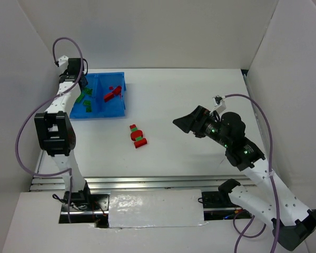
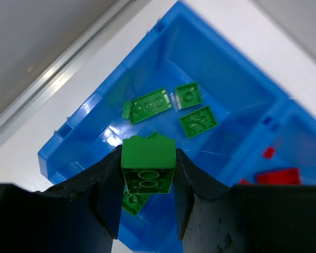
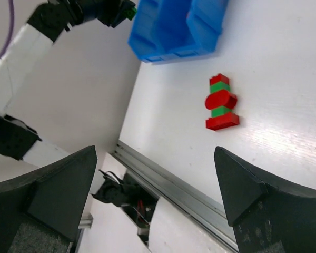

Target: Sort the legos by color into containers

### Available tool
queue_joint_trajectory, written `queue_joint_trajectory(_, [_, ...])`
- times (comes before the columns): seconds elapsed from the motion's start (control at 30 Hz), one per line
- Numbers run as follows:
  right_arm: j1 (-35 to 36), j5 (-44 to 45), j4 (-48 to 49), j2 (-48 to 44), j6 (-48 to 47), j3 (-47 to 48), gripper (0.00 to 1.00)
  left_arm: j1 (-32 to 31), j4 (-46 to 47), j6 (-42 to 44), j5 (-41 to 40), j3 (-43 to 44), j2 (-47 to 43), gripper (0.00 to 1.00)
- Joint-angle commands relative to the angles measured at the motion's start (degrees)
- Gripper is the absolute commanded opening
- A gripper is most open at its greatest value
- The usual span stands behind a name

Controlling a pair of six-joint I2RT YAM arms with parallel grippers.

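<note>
Enclosure: white panels (image 1: pixel 163 31) at left, back and right.
Surface: white table (image 1: pixel 189 95), faintly glossy, with a metal rail (image 1: pixel 147 183) along its near edge.
Far left: blue bin (image 1: pixel 102 114). The left end effector (image 2: pixel 148 182) is part-closed, pinching a green brick (image 2: pixel 147 154) above the left compartment (image 2: pixel 221 89), where green legos (image 2: pixel 150 105) lie. Red legos (image 1: pixel 112 95) lie in the right compartment (image 1: pixel 118 84).
Centre: cluster of red and green legos (image 1: pixel 138 136), touching in a row on the table.
Right: right end effector (image 3: pixel 155 184), jaws spread wide, holding nothing, above the table.

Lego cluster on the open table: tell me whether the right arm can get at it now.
Probably yes: the right gripper is open and faces the red-and-green lego cluster, with only bare table between them.
</note>
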Motion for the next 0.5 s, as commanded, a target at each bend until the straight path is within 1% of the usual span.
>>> queue_joint_trajectory(0.0, [-0.1,0.1,-0.4,1.7,-2.7,-1.0,1.00,0.2,-6.9,-0.9,1.3,6.4,3.9,0.20])
queue_joint_trajectory(0.03, [-0.1,-0.4,-0.1,2.8,-2.8,-0.9,1.00,0.4,-7.4,-1.6,1.6,7.2,5.3,0.30])
queue_joint_trajectory(0.07, [-0.1,-0.6,0.1,3.2,-2.9,-0.6,1.00,1.1,-7.3,-1.5,2.3,7.1,5.5,0.35])
queue_joint_trajectory(0.1, [-0.1,-1.4,0.6,3.8,-2.9,-0.5,1.00,1.3,-6.3,-1.4,3.4,6.7,5.8,0.50])
queue_joint_trajectory(0.13, [-0.1,-1.8,0.8,4.6,-3.1,-0.3,1.00,1.6,-6.5,-1.8,3.2,6.6,5.9,0.60])
queue_joint_trajectory(0.17, [-0.1,-2.0,1.1,4.9,-3.2,-0.2,1.00,1.6,-6.9,-2.4,2.7,6.3,5.5,0.72])
queue_joint_trajectory(0.23, [-0.1,-2.2,1.6,6.1,-3.3,-0.1,1.00,1.6,-6.1,-2.6,2.4,4.8,4.1,0.99])
queue_joint_trajectory(0.4, [0.3,-0.6,2.4,9.9,-4.2,-0.3,1.00,1.8,-7.8,-4.1,0.8,4.8,-0.2,1.00])
queue_joint_trajectory(0.47, [3.4,3.7,1.3,14.7,-6.5,1.2,1.00,1.9,-11.1,-5.4,1.1,5.5,-3.0,0.99])
